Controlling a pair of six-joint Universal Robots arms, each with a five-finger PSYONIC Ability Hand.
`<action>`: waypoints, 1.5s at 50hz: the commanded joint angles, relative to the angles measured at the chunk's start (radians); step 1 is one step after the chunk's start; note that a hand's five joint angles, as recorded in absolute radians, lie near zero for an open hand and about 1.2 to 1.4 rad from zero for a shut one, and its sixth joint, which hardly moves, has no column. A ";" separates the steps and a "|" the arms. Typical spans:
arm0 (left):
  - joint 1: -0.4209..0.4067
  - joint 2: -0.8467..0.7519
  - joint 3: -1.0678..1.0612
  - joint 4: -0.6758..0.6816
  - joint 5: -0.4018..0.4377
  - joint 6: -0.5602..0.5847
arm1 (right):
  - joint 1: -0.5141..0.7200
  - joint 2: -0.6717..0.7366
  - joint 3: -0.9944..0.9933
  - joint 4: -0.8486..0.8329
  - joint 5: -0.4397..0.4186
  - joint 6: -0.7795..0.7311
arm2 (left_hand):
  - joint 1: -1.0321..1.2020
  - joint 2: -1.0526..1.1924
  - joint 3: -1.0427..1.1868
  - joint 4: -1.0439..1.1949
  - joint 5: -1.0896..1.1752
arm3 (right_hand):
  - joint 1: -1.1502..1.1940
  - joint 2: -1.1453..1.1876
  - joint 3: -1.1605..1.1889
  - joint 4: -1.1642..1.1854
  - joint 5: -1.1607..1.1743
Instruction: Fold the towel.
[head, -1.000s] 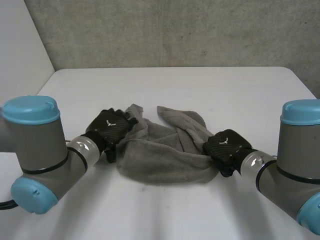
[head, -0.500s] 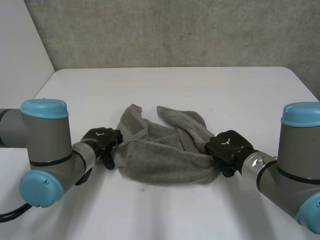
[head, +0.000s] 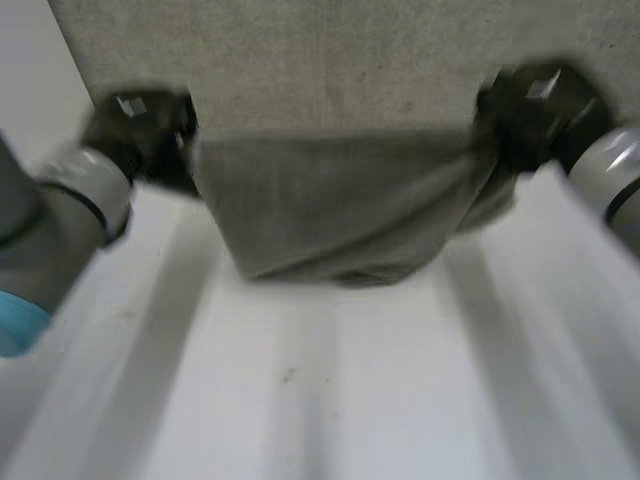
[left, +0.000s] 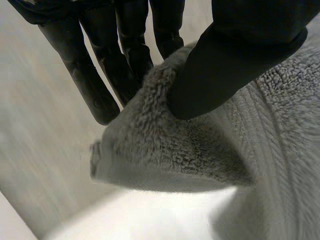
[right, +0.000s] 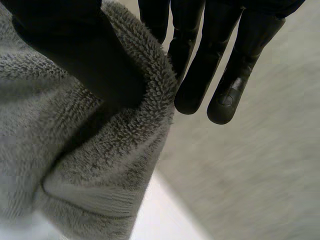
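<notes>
The grey towel (head: 335, 205) hangs stretched in the air between my two hands, its lower edge sagging just above the white table (head: 330, 400). My left hand (head: 140, 130) holds the towel's upper left corner. In the left wrist view the thumb (left: 240, 55) presses the towel's corner (left: 165, 145) against the fingers (left: 90, 85). My right hand (head: 530, 110) holds the upper right corner. The right wrist view has its thumb (right: 80, 55) pinching the fluffy towel edge (right: 100, 165) against the fingers (right: 220, 65).
A grey concrete wall (head: 330, 60) rises behind the table's far edge. The table's white top spreads out below and in front of the hanging towel.
My left hand closed on the towel's left corner. Both hands then rose and spread apart, lifting the crumpled towel off the table and pulling it out flat.
</notes>
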 joint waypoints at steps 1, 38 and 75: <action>-0.001 0.168 0.144 -0.045 0.005 0.012 | -0.038 -0.075 -0.273 0.186 -0.015 0.011 | 0.217 0.180 0.181 0.180 0.206 | 0.009 0.186 0.181 0.179 0.191; -0.027 -0.518 1.048 -0.184 -0.127 -0.095 | -0.019 0.287 -0.283 -0.559 0.082 -0.065 | 0.217 0.180 0.181 0.180 0.206 | 0.009 0.186 0.181 0.179 0.191; 0.042 -0.079 -0.337 0.137 -0.004 -0.165 | -0.050 0.316 0.234 -0.064 -0.110 0.091 | 0.217 0.180 0.181 0.180 0.206 | -1.065 -0.887 -0.892 -0.894 -0.882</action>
